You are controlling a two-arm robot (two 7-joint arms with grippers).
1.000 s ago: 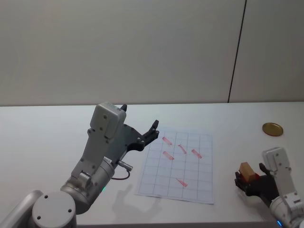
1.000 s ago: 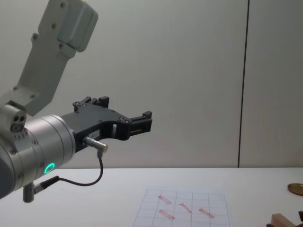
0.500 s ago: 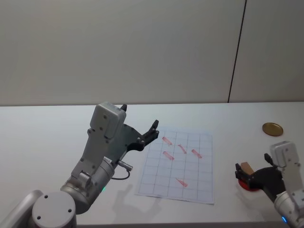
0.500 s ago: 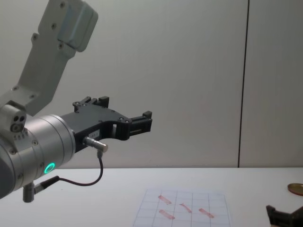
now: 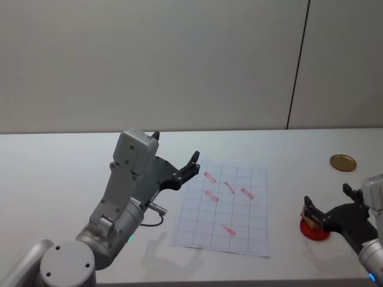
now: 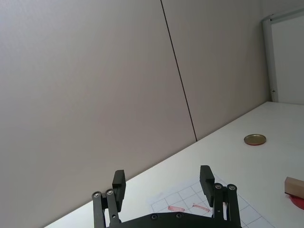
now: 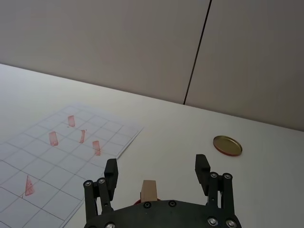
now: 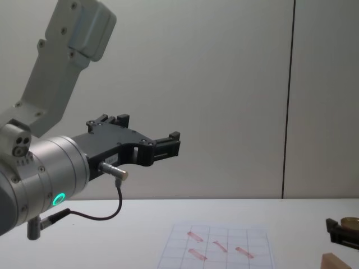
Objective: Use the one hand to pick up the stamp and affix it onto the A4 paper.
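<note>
**A:** Where is the stamp (image 7: pixel 149 191), and what would it feel like to pick up?

**B:** It stands upright on a small red pad (image 5: pixel 313 229) on the table (image 5: pixel 54 173), off the sheet's right edge at about 3 o'clock. It is a small wooden block, probably light, stiff and easy to grip. Its flat side faces look like the best place to hold. The right gripper (image 7: pixel 157 175) is rising away from it with its jaws apart, touching nothing.

**A:** And the other arm?

**B:** The left gripper (image 8: pixel 147 138) hangs raised above the table at the paper's 9 o'clock, jaws apart and empty.

**A:** Describe the surface and room.

**B:** A smooth white tabletop holds the A4 paper (image 5: pixel 197 230), a thin gridded sheet with several pink marks that might slide under pressure. A round gold disc (image 5: pixel 343 162) lies at 2 o'clock. Behind is a plain grey panelled wall (image 5: pixel 149 60).
</note>
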